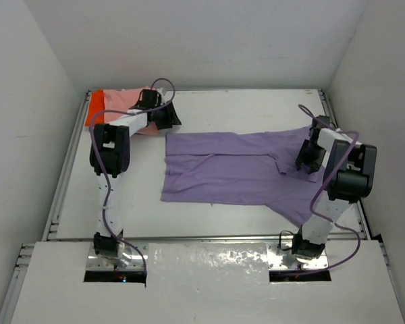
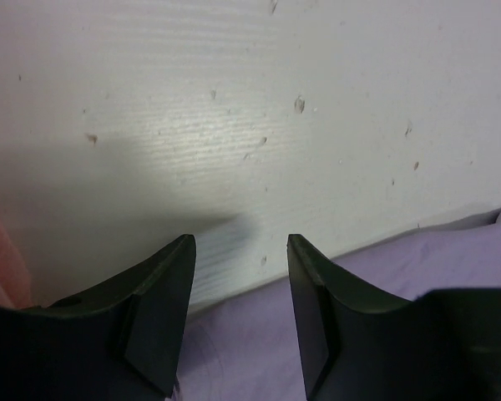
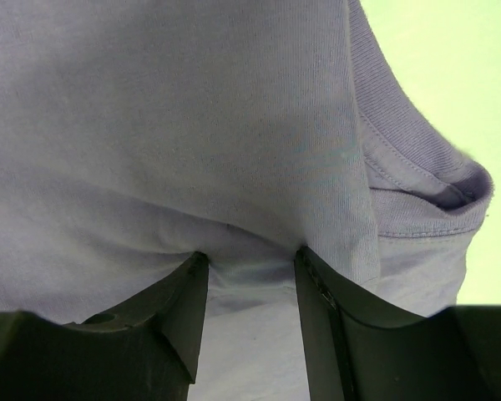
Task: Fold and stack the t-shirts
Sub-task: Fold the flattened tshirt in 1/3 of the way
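We were beginning to fold the lavender t-shirt. Left gripper and right gripper stood spread, empty. Next, we judged, pinch its edges.

A robotics lab test cell: a white surface boxed in by plain white walls at nine, twelve and three o'clock. Aluminium rails line its edges. A cabled left arm and right arm are bolted on at six o'clock.
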Controlling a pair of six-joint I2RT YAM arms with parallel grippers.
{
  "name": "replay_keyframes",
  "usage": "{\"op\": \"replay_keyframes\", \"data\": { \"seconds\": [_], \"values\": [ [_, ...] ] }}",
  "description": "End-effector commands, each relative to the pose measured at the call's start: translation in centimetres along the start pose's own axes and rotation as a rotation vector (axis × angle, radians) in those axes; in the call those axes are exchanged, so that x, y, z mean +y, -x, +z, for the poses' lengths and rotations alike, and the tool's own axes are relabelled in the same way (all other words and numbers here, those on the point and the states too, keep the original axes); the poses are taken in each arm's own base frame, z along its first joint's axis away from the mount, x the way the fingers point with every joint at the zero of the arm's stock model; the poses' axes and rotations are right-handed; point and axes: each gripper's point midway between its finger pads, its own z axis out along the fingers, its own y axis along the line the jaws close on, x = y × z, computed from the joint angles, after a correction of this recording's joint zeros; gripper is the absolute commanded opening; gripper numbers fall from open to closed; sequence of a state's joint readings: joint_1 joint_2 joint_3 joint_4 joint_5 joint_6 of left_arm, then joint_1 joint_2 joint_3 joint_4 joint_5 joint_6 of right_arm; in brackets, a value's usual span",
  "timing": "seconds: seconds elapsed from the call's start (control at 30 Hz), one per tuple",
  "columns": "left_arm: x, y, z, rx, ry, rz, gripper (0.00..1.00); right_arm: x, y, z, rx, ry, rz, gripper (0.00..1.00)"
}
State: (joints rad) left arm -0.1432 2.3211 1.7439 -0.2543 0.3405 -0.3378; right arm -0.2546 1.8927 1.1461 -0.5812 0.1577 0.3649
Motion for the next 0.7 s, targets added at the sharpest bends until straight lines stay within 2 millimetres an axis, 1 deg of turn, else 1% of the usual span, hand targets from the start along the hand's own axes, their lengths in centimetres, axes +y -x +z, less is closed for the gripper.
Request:
{"op": "replay_keyframes", "data": {
  "seconds": [0.0,0.03,0.1,0.13,0.17,0.2,0.23,0.27,0.3,0.33,0.37,0.43,0.47,0.5,0.53,0.57,0.63,0.67],
  "values": [
    [0.5,0.4,1.5,-0.013,0.007,0.02,0.47,-0.8,1.2,0.6,-0.021,-0.031,-0.012,0.45],
    [0.2,0.3,1.6,-0.01,-0.003,0.019,0.47,-0.3,1.7,0.5,-0.03,-0.005,-0.015,0.45],
    [-0.6,1.1,0.9,-0.03,-0.025,0.018,0.47,0.0,2.1,0.1,-0.04,0.018,-0.018,0.45],
    [-1.5,2.0,0.0,-0.053,-0.035,0.025,0.47,0.3,2.5,-0.3,-0.051,0.035,-0.021,0.45],
    [-2.1,2.5,-0.7,-0.066,-0.042,0.031,0.47,0.4,2.9,-0.6,-0.061,0.04,-0.023,0.45],
    [-2.7,3.3,-1.8,-0.084,-0.036,0.05,0.48,0.6,3.5,-1.4,-0.088,0.052,-0.025,0.45],
    [-2.7,3.4,-2.1,-0.08,-0.018,0.06,0.49,0.7,3.8,-1.7,-0.1,0.057,-0.025,0.45],
    [-3.2,4.3,-2.8,-0.093,-0.007,0.077,0.49,0.8,4.1,-2.1,-0.112,0.064,-0.025,0.46],
    [-3.1,4.2,-3.0,-0.075,0.01,0.082,0.49,1.0,4.6,-2.6,-0.127,0.075,-0.024,0.45],
    [-2.4,3.3,-3.2,-0.029,0.044,0.083,0.49,1.0,4.8,-3.0,-0.136,0.085,-0.024,0.45],
    [-2.3,3.4,-3.4,-0.025,0.065,0.085,0.48,1.6,5.2,-3.4,-0.149,0.11,-0.03,0.46],
    [-1.8,3.0,-4.1,-0.01,0.101,0.094,0.47,2.3,5.7,-3.8,-0.161,0.138,-0.054,0.45],
    [-1.6,2.1,-4.2,0.003,0.106,0.092,0.47,2.7,5.9,-4.0,-0.169,0.152,-0.067,0.45],
    [-2.4,3.1,-5.1,-0.041,0.085,0.104,0.47,3.4,6.7,-4.4,-0.191,0.164,-0.089,0.45],
    [-2.8,3.0,-5.3,-0.048,0.07,0.107,0.46,3.8,7.1,-4.4,-0.2,0.17,-0.093,0.45],
    [-3.1,2.7,-5.8,-0.048,0.061,0.11,0.46,4.5,8.1,-4.4,-0.217,0.18,-0.101,0.45],
    [-4.3,2.8,-6.2,-0.059,0.016,0.125,0.45,5.2,9.1,-4.1,-0.227,0.192,-0.086,0.45],
    [-5.1,2.3,-6.4,-0.053,-0.014,0.133,0.44,5.8,10.2,-3.7,-0.253,0.206,-0.08,0.45]
  ]
}}
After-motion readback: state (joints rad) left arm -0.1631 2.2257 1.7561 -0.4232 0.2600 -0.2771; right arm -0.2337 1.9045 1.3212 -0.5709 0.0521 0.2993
